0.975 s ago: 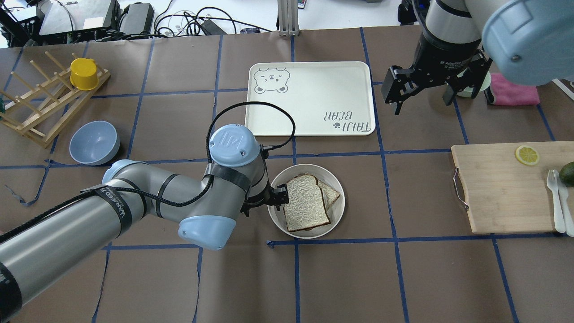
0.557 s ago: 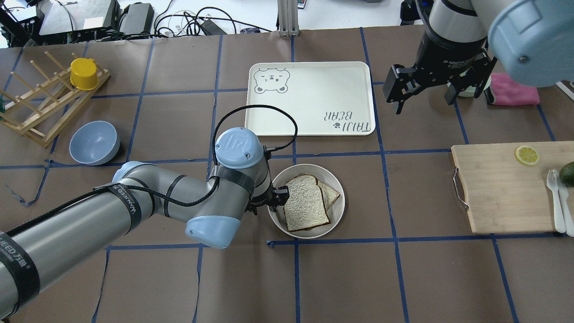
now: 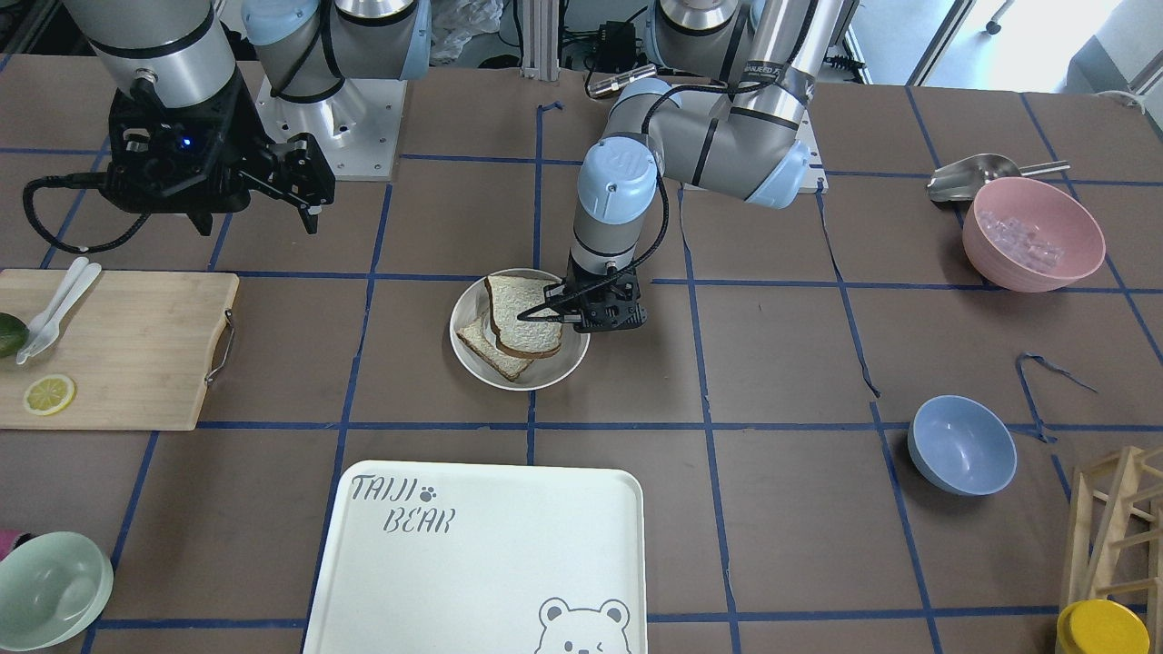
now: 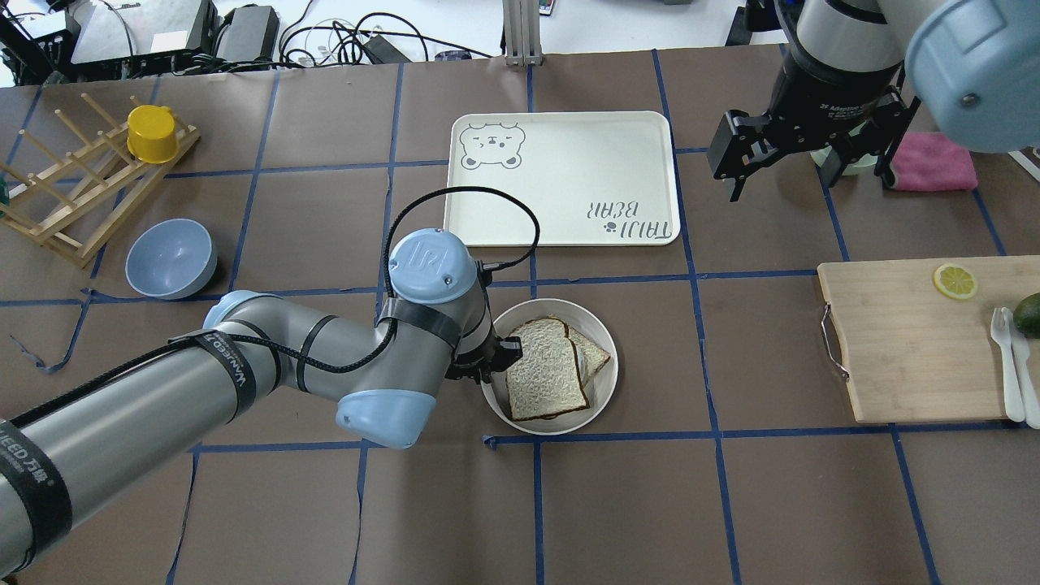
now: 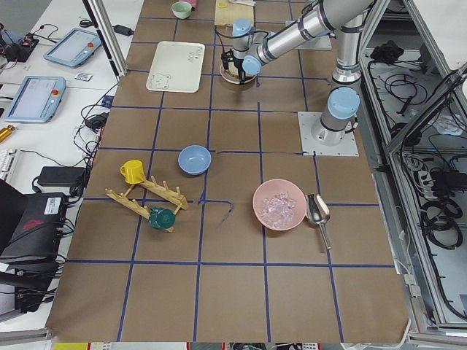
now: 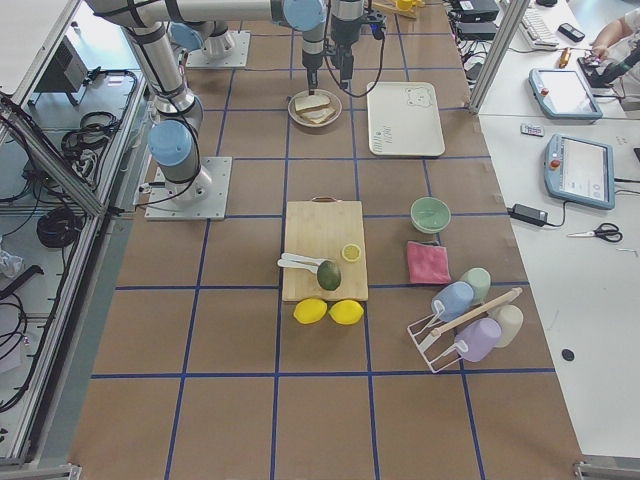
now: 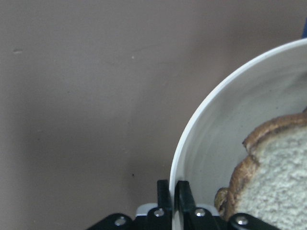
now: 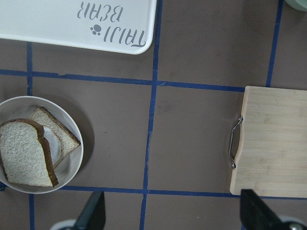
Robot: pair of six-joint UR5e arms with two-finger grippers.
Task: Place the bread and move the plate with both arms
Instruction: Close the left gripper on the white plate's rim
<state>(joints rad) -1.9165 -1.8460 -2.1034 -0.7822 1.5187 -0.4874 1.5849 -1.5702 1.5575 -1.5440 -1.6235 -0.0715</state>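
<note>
The cream-white plate point(image 4: 603, 345) sits near the table's middle and holds two bread slices. The upper bread slice point(image 4: 544, 378) leans on the lower slice point(image 4: 593, 353). My left gripper point(image 4: 505, 354) is shut on the plate's left rim. The left wrist view shows its fingertips point(image 7: 183, 191) pinching the rim point(image 7: 201, 120) beside the bread crust point(image 7: 278, 177). In the front view the plate point(image 3: 518, 381) lies under the same gripper point(image 3: 574, 316). My right gripper point(image 4: 804, 162) hangs open and empty high over the back right. Its camera sees the plate point(image 8: 79, 139) and bread point(image 8: 24, 153).
The white bear tray point(image 4: 561, 175) lies just behind the plate. A wooden cutting board point(image 4: 910, 341) with a lemon slice and cutlery is at the right. A blue bowl point(image 4: 171, 258) and a wooden rack point(image 4: 81, 179) with a yellow cup are at the left.
The left arm has shifted and the plate with both slices has slid slightly left and towards the robot. The right gripper has moved right and farther back, still open.
</note>
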